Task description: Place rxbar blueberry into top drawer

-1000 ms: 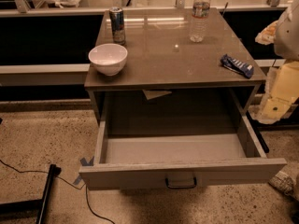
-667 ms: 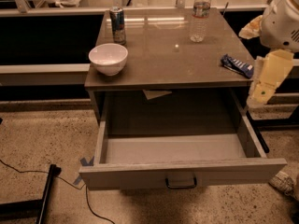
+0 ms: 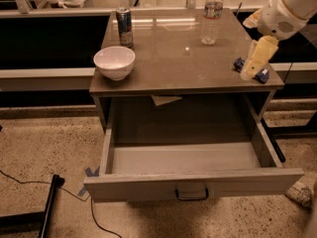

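The rxbar blueberry [image 3: 239, 63] is a dark blue wrapper lying at the right edge of the table top; my gripper covers its middle, so only its two ends show. My gripper [image 3: 249, 75] hangs from the white arm at the upper right and sits directly over the bar, its pale yellow finger [image 3: 258, 57] pointing down at it. The top drawer [image 3: 193, 181] is pulled wide open below the table top, with a dark handle [image 3: 192, 196] on its front panel and nothing lying inside.
On the table top [image 3: 173, 58] stand a white bowl [image 3: 114, 61] at front left, a drink can [image 3: 124, 26] behind it and a water bottle [image 3: 212, 15] at the back right. A paper scrap [image 3: 166, 100] hangs under the top. Cables [image 3: 74, 197] lie on the floor at left.
My arm has swung in from the right side of the table and come down leftward to above the rxbar blueberry. The bar, drawer and other objects have not moved.
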Tool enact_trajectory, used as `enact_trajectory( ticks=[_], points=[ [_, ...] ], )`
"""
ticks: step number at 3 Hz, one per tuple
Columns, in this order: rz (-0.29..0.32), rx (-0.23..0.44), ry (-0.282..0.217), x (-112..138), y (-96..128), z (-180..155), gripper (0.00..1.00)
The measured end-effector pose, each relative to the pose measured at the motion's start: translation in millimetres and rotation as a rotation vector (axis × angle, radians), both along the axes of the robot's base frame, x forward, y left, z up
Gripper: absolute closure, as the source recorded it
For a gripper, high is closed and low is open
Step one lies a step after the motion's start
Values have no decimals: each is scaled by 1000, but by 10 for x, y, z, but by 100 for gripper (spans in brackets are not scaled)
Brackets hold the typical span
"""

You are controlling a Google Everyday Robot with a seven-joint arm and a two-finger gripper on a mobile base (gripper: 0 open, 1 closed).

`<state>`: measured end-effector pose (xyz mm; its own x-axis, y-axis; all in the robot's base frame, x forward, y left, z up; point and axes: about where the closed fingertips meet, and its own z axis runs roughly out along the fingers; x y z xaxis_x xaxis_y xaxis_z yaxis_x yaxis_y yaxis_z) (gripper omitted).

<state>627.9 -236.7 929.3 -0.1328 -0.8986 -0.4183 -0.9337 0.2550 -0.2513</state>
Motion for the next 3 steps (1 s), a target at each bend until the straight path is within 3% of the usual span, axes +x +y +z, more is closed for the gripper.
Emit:
enact_trajectory(
  ticks=[1, 2, 3],
  points=[
    [-86, -14, -74, 582, -303, -148, 0],
    [-91, -11, -85, 659, -327, -150, 0],
    [-179, -12, -74, 712, -519, -230, 0]
  ],
)
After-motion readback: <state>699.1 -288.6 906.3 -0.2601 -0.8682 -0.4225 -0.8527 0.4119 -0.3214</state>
